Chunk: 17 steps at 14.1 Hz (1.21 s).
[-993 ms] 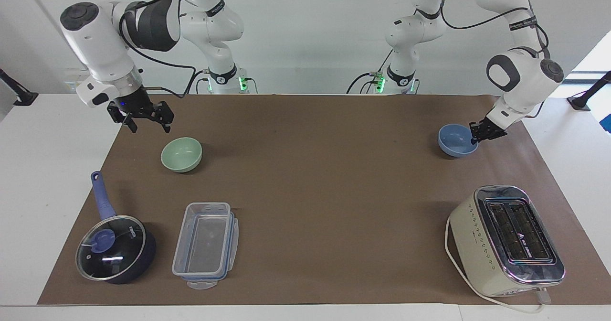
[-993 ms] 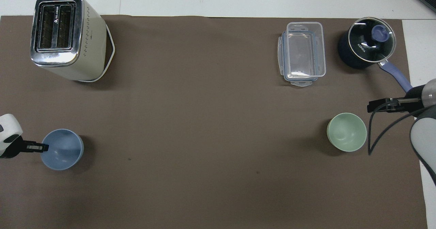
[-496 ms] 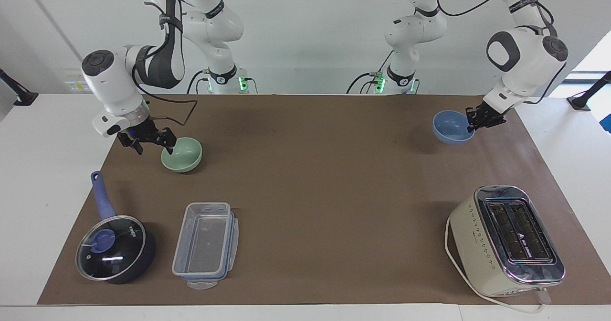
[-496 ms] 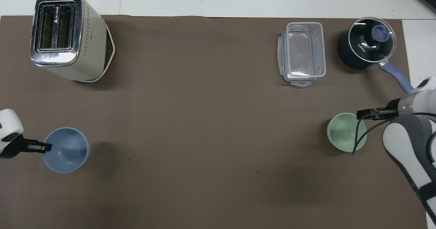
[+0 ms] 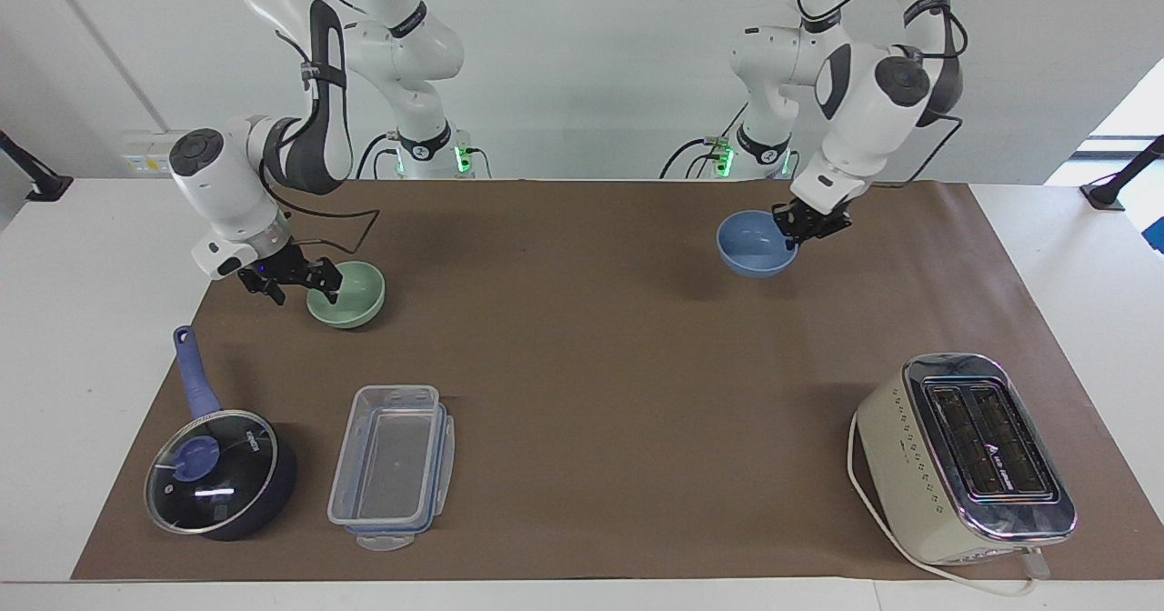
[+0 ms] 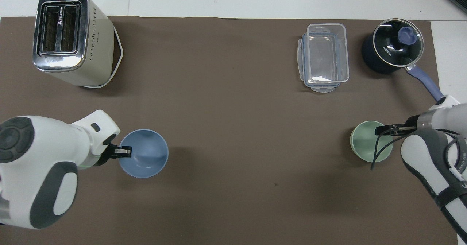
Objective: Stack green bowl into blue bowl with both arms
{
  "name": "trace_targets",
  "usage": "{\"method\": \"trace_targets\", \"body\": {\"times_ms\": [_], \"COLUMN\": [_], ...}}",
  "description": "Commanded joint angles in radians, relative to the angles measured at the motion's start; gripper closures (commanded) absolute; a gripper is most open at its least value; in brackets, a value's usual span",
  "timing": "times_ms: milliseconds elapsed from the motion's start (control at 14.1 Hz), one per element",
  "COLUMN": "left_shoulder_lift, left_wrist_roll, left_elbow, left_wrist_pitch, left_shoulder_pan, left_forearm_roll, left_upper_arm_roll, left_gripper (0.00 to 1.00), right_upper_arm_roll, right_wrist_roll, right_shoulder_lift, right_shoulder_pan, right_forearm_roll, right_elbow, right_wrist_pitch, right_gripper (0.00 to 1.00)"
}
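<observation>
The green bowl (image 5: pixel 348 295) (image 6: pixel 369 141) sits on the brown mat toward the right arm's end of the table. My right gripper (image 5: pixel 303 289) (image 6: pixel 380 130) is low and open, its fingers on either side of the bowl's rim on the side toward the right arm's end of the table. My left gripper (image 5: pixel 793 229) (image 6: pixel 124 151) is shut on the rim of the blue bowl (image 5: pixel 751 247) (image 6: pixel 145 154). It holds the bowl upright a little above the mat, between the table's middle and the left arm's end.
A cream toaster (image 5: pixel 966 458) (image 6: pixel 69 37) stands farthest from the robots at the left arm's end. A clear plastic container (image 5: pixel 391 467) (image 6: pixel 324 57) and a dark blue saucepan with glass lid (image 5: pixel 218 473) (image 6: pixel 392 50) lie farther out than the green bowl.
My left gripper lifted the blue bowl off the mat and carried it toward the table's middle. My right gripper came down from above the mat to the green bowl's rim.
</observation>
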Motion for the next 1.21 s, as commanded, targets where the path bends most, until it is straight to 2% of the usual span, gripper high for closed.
{"method": "trace_targets", "body": {"times_ms": [0, 142, 213, 425, 496, 567, 922, 1134], "left_shoulder_lift": [0.075, 0.199, 0.239, 0.287, 0.304, 0.307, 0.314, 0.307], "left_wrist_roll": [-0.161, -0.295, -0.344, -0.4, -0.407, -0.412, -0.392, -0.366], "left_elbow": [0.041, 0.123, 0.142, 0.136, 0.135, 0.13, 0.11, 0.093], "left_wrist_pitch": [0.078, 0.132, 0.159, 0.218, 0.236, 0.253, 0.243, 0.242], "left_shoulder_pan": [-0.14, -0.267, -0.306, -0.393, -0.419, -0.426, -0.434, -0.427], "left_forearm_roll": [-0.009, -0.037, -0.037, -0.038, -0.04, -0.04, -0.084, -0.084], "left_upper_arm_roll": [0.018, 0.02, 0.02, 0.02, 0.02, 0.018, 0.017, 0.017], "left_gripper": [1.0, 1.0, 1.0, 1.0, 1.0, 1.0, 1.0, 1.0], "right_upper_arm_roll": [0.005, 0.005, 0.005, 0.005, 0.005, 0.005, 0.005, 0.007], "right_wrist_roll": [-0.03, -0.033, -0.033, -0.035, -0.03, -0.03, -0.038, -0.047], "right_shoulder_lift": [0.014, 0.028, 0.028, 0.029, 0.029, 0.031, 0.036, 0.0], "right_shoulder_pan": [-0.02, -0.02, -0.02, -0.02, -0.02, -0.02, -0.019, -0.008], "right_forearm_roll": [0.037, 0.077, 0.077, 0.077, 0.078, 0.08, 0.08, 0.08], "right_elbow": [-0.013, -0.013, -0.013, -0.011, -0.01, -0.008, 0.027, 0.091], "right_wrist_pitch": [0.042, 0.042, 0.042, 0.039, 0.039, 0.039, 0.022, -0.058], "right_gripper": [0.0, 0.0, 0.06, 0.66, 0.91, 1.0, 1.0, 1.0]}}
